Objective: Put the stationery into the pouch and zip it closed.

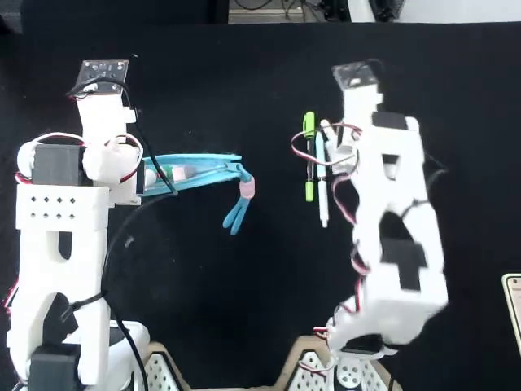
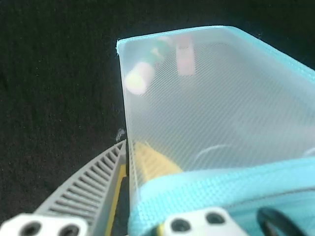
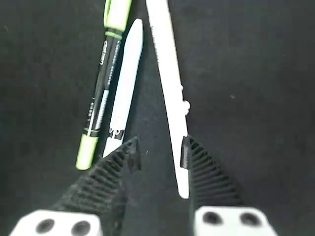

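The table [image 1: 244,309] is black all over and matte, with a few small pale specks visible on it in the wrist views. Along the top edge of the high view a narrow pale strip [image 1: 464,10] shows beyond the table, with dark cables [image 1: 269,6] at the top centre. Low at the right edge lies a pale card [image 1: 514,314]. The light is even

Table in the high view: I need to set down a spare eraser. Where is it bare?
Bare cloth lies between the pouch and the pens, widening toward the near edge. It is crowded around the pens, where the right gripper straddles one.
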